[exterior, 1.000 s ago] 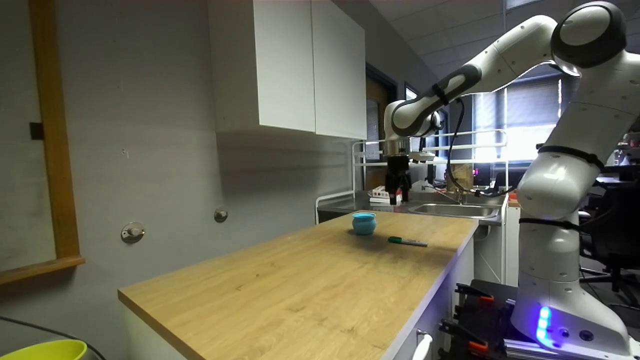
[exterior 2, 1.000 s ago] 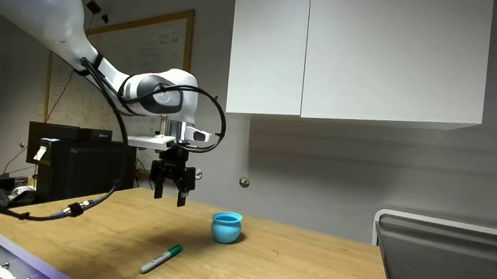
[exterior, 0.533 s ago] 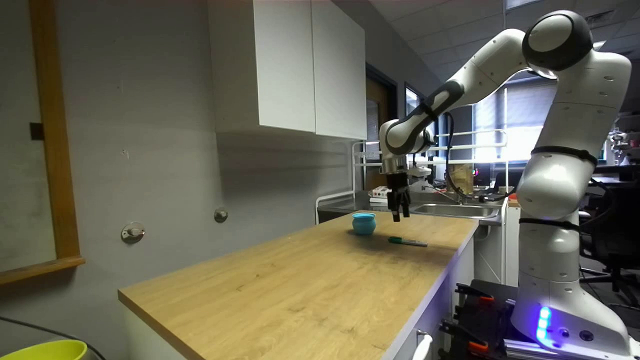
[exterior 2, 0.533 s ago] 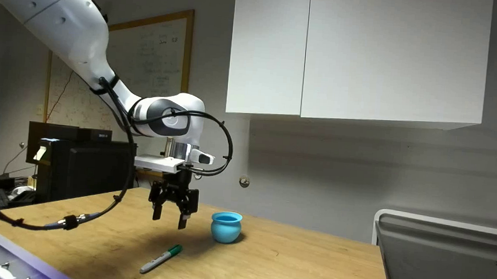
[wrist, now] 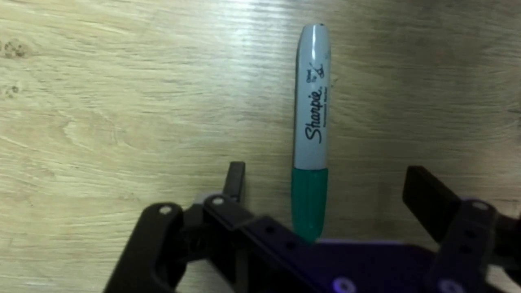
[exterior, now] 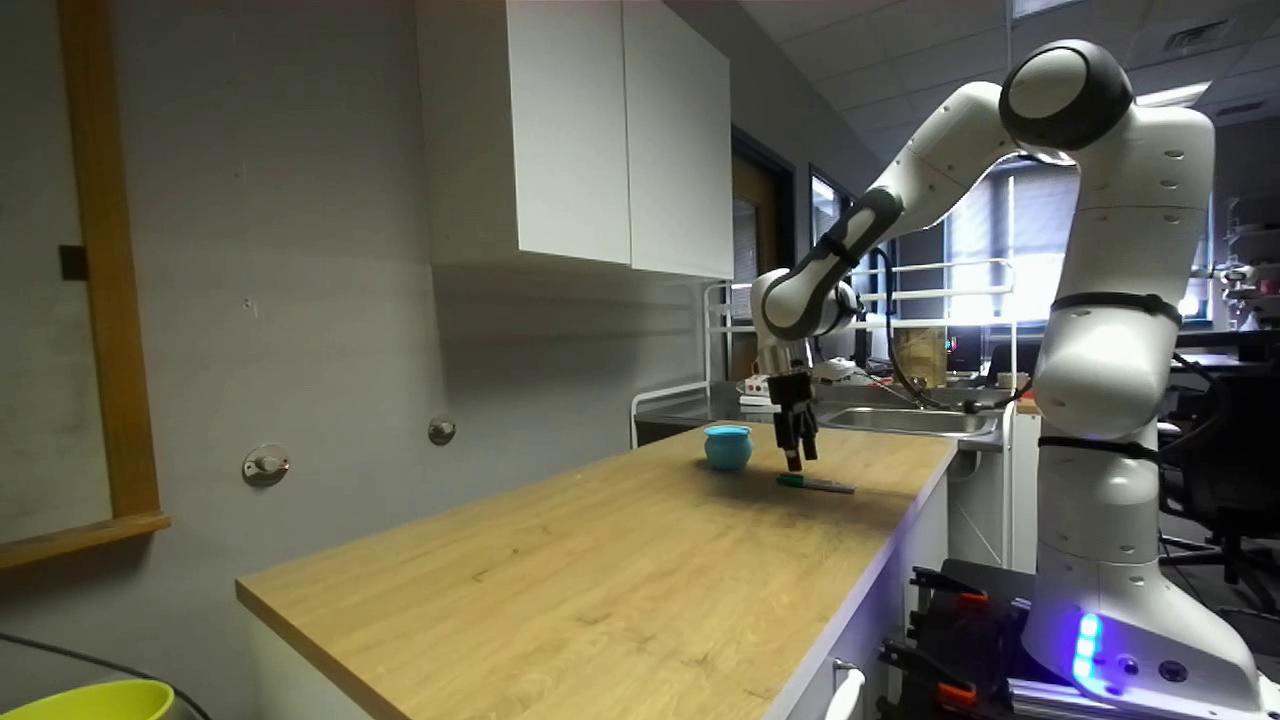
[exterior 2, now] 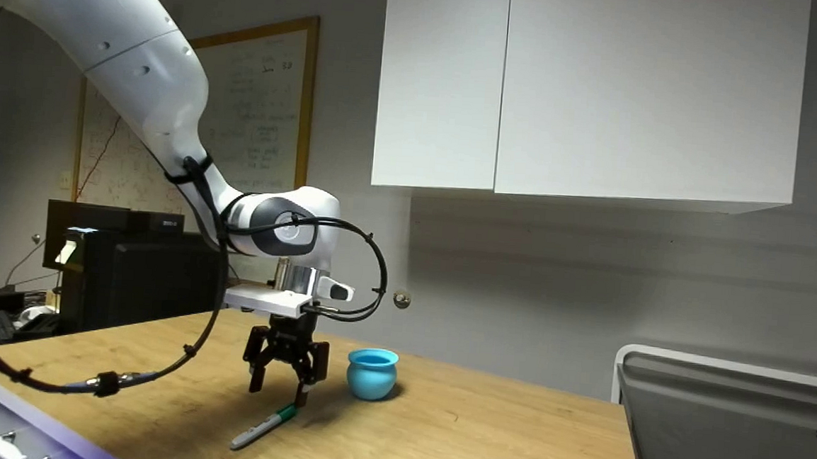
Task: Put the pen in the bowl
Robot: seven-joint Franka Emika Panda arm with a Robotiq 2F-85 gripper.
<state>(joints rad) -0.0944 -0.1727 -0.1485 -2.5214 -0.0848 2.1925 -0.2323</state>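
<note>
Claw (exterior 2: 278, 395) lowered, grey pen (wrist: 311, 134) — green-capped

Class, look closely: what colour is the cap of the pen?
Green; the cap shows best in the wrist view.

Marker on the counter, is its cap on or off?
On: in the wrist view, the green cap covers one end of the marker, with no bare tip showing.

White cabinets (exterior 2: 587, 91), whiteboard (exterior 2: 259, 121), metal sink (exterior: 900, 421).
</note>
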